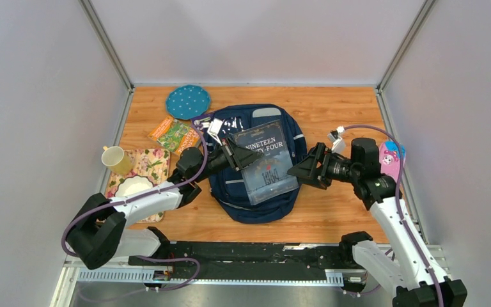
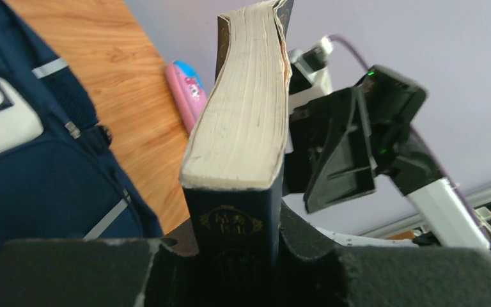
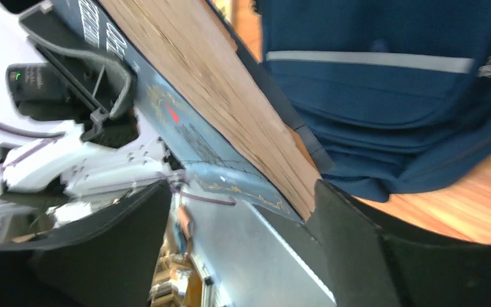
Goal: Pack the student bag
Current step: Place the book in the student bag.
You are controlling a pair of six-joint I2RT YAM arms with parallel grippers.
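Note:
The student bag [image 1: 256, 192], a navy backpack, lies flat in the middle of the table and also shows in the wrist views [image 2: 32, 173] [image 3: 383, 96]. A dark book titled Nineteen Eighty-Four [image 1: 266, 161] hangs tilted above it. My left gripper [image 1: 233, 153] is shut on the book's left side; in the left wrist view the spine [image 2: 236, 224] sits tight between the jaws of that gripper [image 2: 236, 233]. My right gripper [image 1: 302, 169] stands open at the book's right edge. In its own view this gripper [image 3: 243, 192] has a corner of the book [image 3: 211, 96] against one finger [image 3: 339, 224].
A pink pencil case [image 1: 390, 160] lies by the right wall behind my right arm. At the left are a teal dotted plate [image 1: 187, 101], snack packets [image 1: 174, 134], a yellow mug [image 1: 116, 158] and a floral mat [image 1: 150, 163] with a white bowl [image 1: 133, 186].

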